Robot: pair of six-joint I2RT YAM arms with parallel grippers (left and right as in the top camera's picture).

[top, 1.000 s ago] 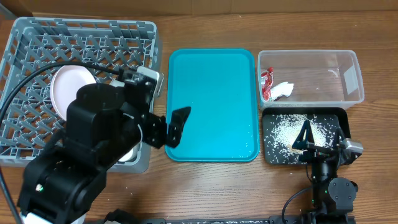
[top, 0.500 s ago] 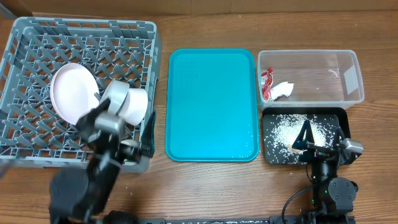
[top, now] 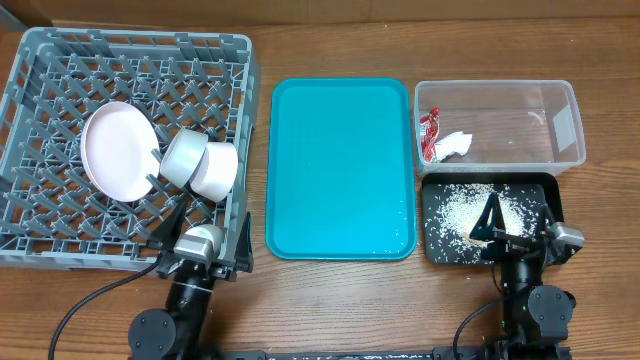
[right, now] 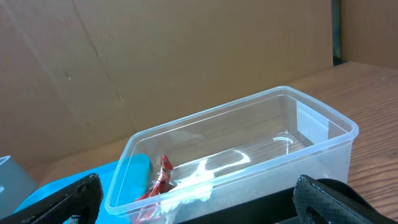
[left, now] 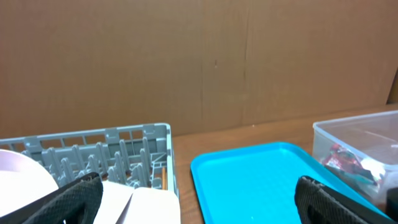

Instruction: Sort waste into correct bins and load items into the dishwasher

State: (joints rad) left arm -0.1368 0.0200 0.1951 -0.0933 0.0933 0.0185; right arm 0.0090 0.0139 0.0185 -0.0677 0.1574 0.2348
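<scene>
The grey dish rack (top: pixel 60 60) at the left holds the round white plate (top: pixel 115 150) on edge and two bowls (top: pixel 185 158), (top: pixel 217 170) on their sides. The clear tub (top: pixel 560 125) holds the red wrapper (top: pixel 430 133) and the white tissue (top: pixel 453 145); both also show in the right wrist view, the wrapper (right: pixel 163 177) and the tissue (right: pixel 193 185). The black tray (top: pixel 435 245) holds rice grains (top: pixel 462 207). My left gripper (top: pixel 204 240) (left: pixel 202 205) is open and empty by the rack's front edge. My right gripper (top: pixel 518 224) (right: pixel 199 208) is open and empty over the black tray's front.
A teal serving tray (top: pixel 340 165) lies between the rack and the bins, with a few tiny specks near its front edge. It also shows in the left wrist view (left: pixel 261 180). A cardboard wall stands behind the table.
My left arm has drawn back from over the rack and the teal tray to the table's front edge, uncovering the two bowls in the rack. The right arm has not moved.
</scene>
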